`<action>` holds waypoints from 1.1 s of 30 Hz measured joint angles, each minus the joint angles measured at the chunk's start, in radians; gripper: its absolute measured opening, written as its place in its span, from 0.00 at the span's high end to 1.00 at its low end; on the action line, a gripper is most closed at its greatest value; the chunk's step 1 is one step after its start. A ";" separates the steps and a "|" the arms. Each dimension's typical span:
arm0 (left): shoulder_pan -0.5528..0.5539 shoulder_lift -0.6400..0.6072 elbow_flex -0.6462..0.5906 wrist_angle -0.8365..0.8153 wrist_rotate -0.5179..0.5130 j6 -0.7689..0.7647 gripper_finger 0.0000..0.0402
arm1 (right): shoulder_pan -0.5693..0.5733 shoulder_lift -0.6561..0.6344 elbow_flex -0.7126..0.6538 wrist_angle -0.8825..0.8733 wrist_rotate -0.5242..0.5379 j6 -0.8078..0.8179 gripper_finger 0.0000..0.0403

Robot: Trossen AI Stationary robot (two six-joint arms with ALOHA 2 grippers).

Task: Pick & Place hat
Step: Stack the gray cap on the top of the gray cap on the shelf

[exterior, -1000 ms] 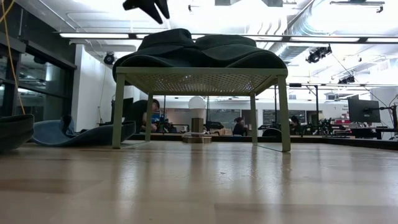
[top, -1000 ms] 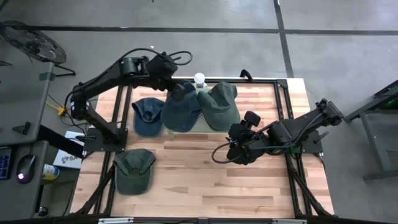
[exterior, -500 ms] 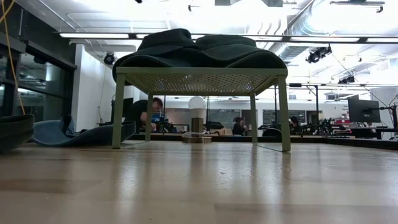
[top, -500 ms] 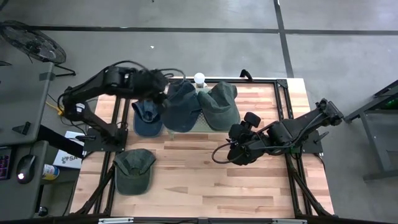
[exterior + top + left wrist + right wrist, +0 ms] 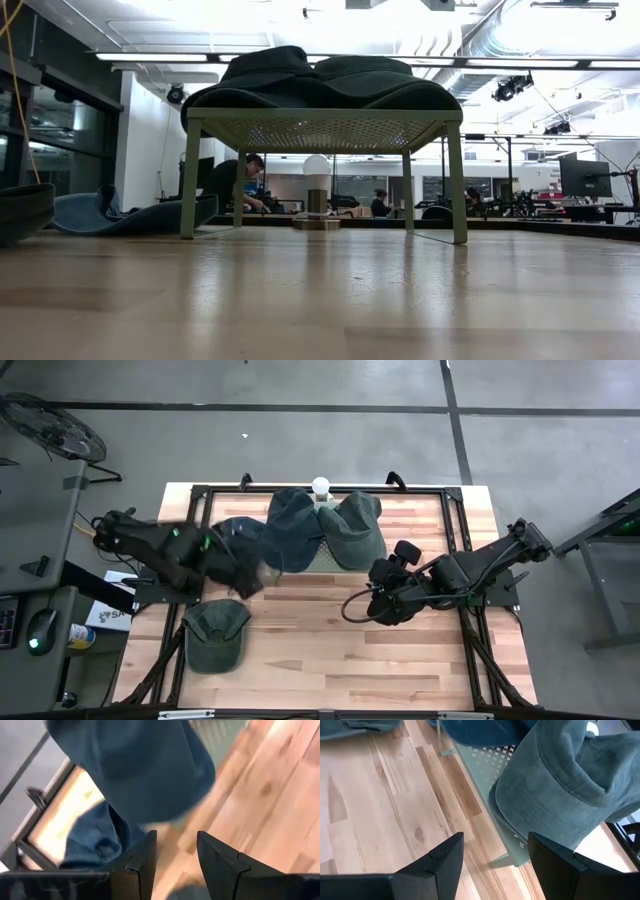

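Observation:
A pale green perforated stand [image 5: 322,558] carries a dark blue hat [image 5: 292,528] and a grey-green hat [image 5: 353,528] side by side on its top; the low view shows both, the dark blue hat [image 5: 265,70] and the grey-green hat [image 5: 365,72]. A lighter blue hat [image 5: 232,532] lies on the table left of the stand. A green hat [image 5: 215,632] lies near the table's left near corner. My left gripper [image 5: 255,575] [image 5: 175,840] is open, in front of the stand's left end, touching nothing. My right gripper [image 5: 380,588] [image 5: 495,842] waits open, right of the stand.
A white ball-shaped object [image 5: 320,487] stands at the table's far edge behind the stand. Black frame rails [image 5: 460,520] run along the table's edges. Bare wood [image 5: 340,650] fills the near half of the table. People sit in the room beyond [image 5: 245,185].
My left gripper has pulled away from above the dark blue hat on the stand, swinging toward the table's left and near edge and coming lower. The dark blue hat has stayed on the stand. The right arm has kept still.

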 joint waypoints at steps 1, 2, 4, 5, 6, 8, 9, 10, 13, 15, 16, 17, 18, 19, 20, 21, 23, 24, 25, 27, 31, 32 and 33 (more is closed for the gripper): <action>-0.025 0.000 -0.029 0.000 0.003 -0.033 0.66 | 0.000 0.000 0.000 -0.009 -0.004 0.007 0.47; -0.049 0.000 -0.057 0.004 0.007 -0.066 0.66 | 0.000 0.000 0.000 -0.021 -0.006 0.016 0.47; -0.095 0.000 -0.116 0.011 0.016 -0.132 0.66 | 0.000 0.000 0.000 -0.041 -0.006 0.024 0.47; -0.117 0.002 -0.147 0.020 0.017 -0.165 0.66 | 0.000 0.000 0.000 -0.045 -0.006 0.024 0.47; -0.139 0.002 -0.176 0.034 0.017 -0.198 0.66 | 0.000 0.000 0.000 -0.046 -0.006 0.024 0.47; -0.182 0.003 -0.233 0.057 0.017 -0.261 0.66 | 0.000 0.000 0.000 -0.046 -0.006 0.023 0.47; -0.203 0.003 -0.260 0.074 0.017 -0.291 0.66 | 0.000 0.000 0.000 -0.046 -0.006 0.023 0.47; -0.224 0.002 -0.291 0.103 0.016 -0.317 0.66 | 0.000 0.000 0.000 -0.046 -0.007 0.021 0.47; -0.271 0.003 -0.386 0.199 0.018 -0.370 0.66 | 0.000 0.000 0.000 -0.048 -0.007 0.014 0.47; -0.294 0.003 -0.444 0.266 0.023 -0.401 0.66 | 0.000 0.000 0.000 -0.053 -0.007 0.013 0.47; -0.305 0.003 -0.473 0.303 0.024 -0.416 0.66 | 0.000 0.000 0.000 -0.057 -0.007 0.013 0.47; -0.313 0.003 -0.501 0.338 0.027 -0.430 0.66 | 0.000 0.000 0.000 -0.062 -0.007 0.013 0.47; -0.318 0.003 -0.526 0.372 0.035 -0.441 0.66 | 0.000 0.000 0.000 -0.067 -0.008 0.013 0.47; -0.324 0.003 -0.551 0.406 0.044 -0.454 0.66 | 0.000 0.000 0.000 -0.069 -0.008 0.013 0.47; -0.329 0.003 -0.574 0.437 0.048 -0.466 0.66 | 0.000 0.000 0.000 -0.071 -0.011 0.013 0.47; -0.330 0.003 -0.596 0.461 0.053 -0.479 0.66 | 0.000 0.000 0.000 -0.076 -0.012 0.012 0.47; -0.330 0.003 -0.633 0.499 0.074 -0.516 0.66 | 0.000 0.000 0.000 -0.080 -0.013 0.012 0.47; -0.328 0.003 -0.652 0.514 0.082 -0.538 0.66 | 0.000 0.000 0.000 -0.082 -0.014 0.012 0.47; -0.327 0.003 -0.668 0.523 0.092 -0.559 0.66 | 0.000 0.000 0.000 -0.087 -0.014 0.012 0.47; -0.327 0.009 -0.692 0.531 0.101 -0.611 0.66 | 0.000 0.000 0.000 -0.089 -0.014 0.001 0.47; -0.327 0.041 -0.711 0.530 0.128 -0.682 0.66 | 0.000 0.000 0.000 -0.088 -0.015 -0.019 0.47; -0.327 0.052 -0.711 0.533 0.131 -0.690 0.66 | 0.000 0.000 0.000 -0.088 -0.015 -0.024 0.47; -0.327 0.065 -0.710 0.536 0.140 -0.697 0.66 | 0.000 0.000 0.000 -0.088 -0.015 -0.027 0.47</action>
